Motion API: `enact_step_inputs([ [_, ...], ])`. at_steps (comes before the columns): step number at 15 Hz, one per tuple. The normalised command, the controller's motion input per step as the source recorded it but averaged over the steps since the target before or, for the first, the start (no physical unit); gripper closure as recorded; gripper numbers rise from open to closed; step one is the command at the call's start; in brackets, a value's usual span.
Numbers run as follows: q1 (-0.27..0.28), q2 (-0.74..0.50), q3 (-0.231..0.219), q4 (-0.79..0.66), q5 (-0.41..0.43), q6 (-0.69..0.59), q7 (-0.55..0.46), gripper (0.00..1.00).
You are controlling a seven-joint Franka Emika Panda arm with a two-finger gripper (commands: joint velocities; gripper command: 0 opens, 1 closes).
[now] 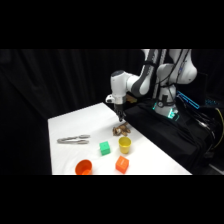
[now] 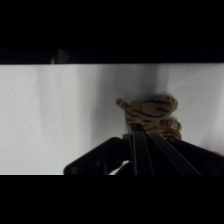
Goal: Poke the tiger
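The tiger (image 1: pixel 120 130) is a small tan toy with dark stripes, lying on the white table (image 1: pixel 75 125) near its right edge. My gripper (image 1: pixel 121 120) comes straight down right above it, its tip at the toy's top. In the wrist view the tiger (image 2: pixel 152 117) lies just past my gripper (image 2: pixel 137 132). The two dark fingers (image 2: pixel 135 150) are pressed together and shut, with nothing between them. Their tips reach the toy's near side and seem to touch it.
A yellow cup (image 1: pixel 124 145) stands just in front of the tiger. A green block (image 1: pixel 104 147), an orange block (image 1: pixel 121 164) and an orange-red bowl (image 1: pixel 83 167) lie nearer the front. Metal tongs (image 1: pixel 73 140) rest at the left. Black cloth drops off beyond the table's right edge.
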Motion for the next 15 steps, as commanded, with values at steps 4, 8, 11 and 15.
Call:
enact_step_inputs([
  [4,-0.010,-0.42,0.021,0.18,0.030,-0.55,0.05,0.54],
  [8,-0.019,-0.32,0.015,0.21,0.013,-0.46,0.07,0.23],
  [11,-0.003,-0.28,0.021,0.24,0.041,-0.48,0.04,0.00],
  [15,0.010,-0.18,0.036,0.26,0.042,-0.43,0.09,0.00],
])
